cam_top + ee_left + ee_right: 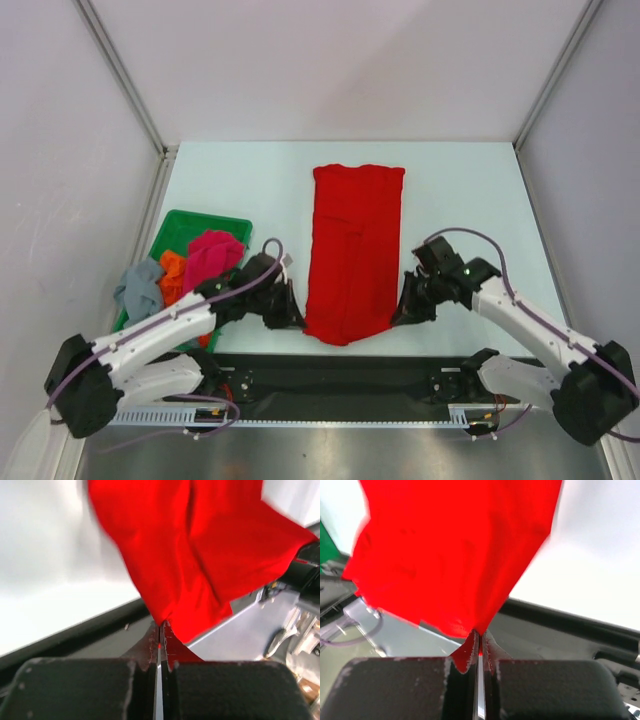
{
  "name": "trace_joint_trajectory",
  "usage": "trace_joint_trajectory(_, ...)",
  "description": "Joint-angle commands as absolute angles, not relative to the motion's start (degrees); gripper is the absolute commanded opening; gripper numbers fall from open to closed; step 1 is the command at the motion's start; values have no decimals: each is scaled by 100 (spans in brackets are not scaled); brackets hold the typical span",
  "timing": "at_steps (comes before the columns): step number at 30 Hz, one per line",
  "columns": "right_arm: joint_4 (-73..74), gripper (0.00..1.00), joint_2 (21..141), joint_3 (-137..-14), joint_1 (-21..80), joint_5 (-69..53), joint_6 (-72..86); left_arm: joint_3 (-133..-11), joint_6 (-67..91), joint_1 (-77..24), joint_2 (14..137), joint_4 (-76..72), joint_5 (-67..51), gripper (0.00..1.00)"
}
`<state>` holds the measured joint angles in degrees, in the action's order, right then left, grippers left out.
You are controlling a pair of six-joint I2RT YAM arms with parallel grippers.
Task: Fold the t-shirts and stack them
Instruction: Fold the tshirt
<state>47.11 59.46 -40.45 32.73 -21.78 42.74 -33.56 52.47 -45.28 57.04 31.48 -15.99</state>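
**Red tee [355,240] pinched at both near corners**

Near edge: L gripper [161,628] & R gripper [479,632] each clamped on a corner. Just left: pink tee [212,255], orange tee [172,270] & grey-blue tee [138,287] heaped on green tray [180,222]. Red tee runs lengthwise twd far side of table [470,190].

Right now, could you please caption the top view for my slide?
Left gripper and right gripper pinch the red t-shirt's near corners; crumpled shirts crowd green tray.

The red t-shirt [355,250] is gripped by left claw [297,318] and right claw [401,312].
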Motion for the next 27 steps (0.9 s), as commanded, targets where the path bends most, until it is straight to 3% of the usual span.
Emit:
trace_joint_trajectory(1,5062,0,6599,-4903,2849,-1978,3455,-4348,4388,-4010,6397,3602,-1468,0)
trace_joint_trajectory(7,5194,0,8108,-6423,2014,-2048,2700,-5974,3385,-3087,7890,3858,-1661,0)
trace_joint_trajectory(14,5221,0,9498,-7637,1398,-2267,2260,-8083,2760,-2822,9833,4245,-1898,0)
trace_joint_trajectory(27,5027,0,11275,-8929,1081,-2514,2162,-9703,2795,-2479,11680,4342,-2118,0)
